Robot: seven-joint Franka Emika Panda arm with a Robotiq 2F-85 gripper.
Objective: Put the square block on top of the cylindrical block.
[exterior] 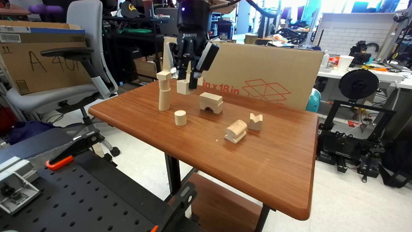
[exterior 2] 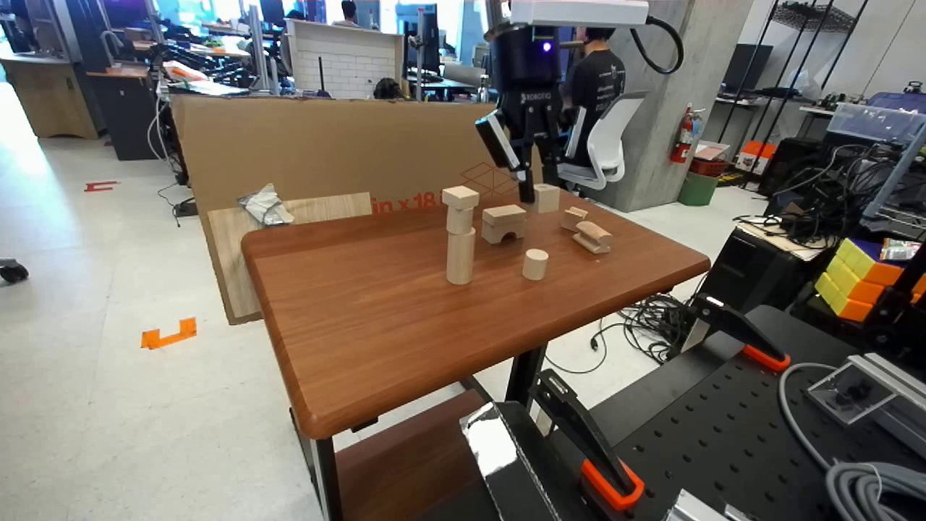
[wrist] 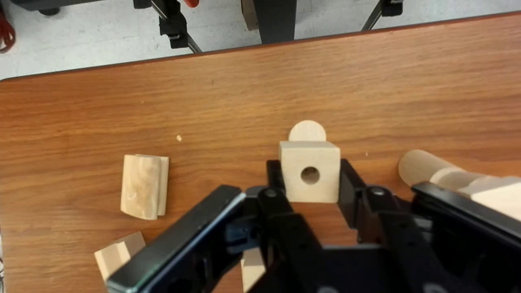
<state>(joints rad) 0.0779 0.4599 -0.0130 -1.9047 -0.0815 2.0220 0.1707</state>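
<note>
The square block, a pale wooden cube with a round hole in its face, shows in the wrist view (wrist: 310, 192) and in both exterior views (exterior: 183, 87) (exterior 2: 547, 199). My gripper (wrist: 311, 175) is shut on it, one finger at each side. The gripper (exterior: 188, 80) holds it up above the table. The cylindrical block (exterior: 180, 118), a short pale cylinder, stands upright on the table, apart from the cube. It also shows in an exterior view (exterior 2: 535, 265). In the wrist view the cylindrical block (wrist: 307, 131) lies just beyond the cube, which hides part of it.
A tall stacked column (exterior: 164, 98) with a flat block on top stands close beside the cylinder. An arch block with a rectangular block on it (exterior: 211, 102), a rounded block stack (exterior: 236, 130) and a notched block (exterior: 255, 121) stand on the table (exterior: 273, 161). A cardboard sheet (exterior: 267, 71) stands behind.
</note>
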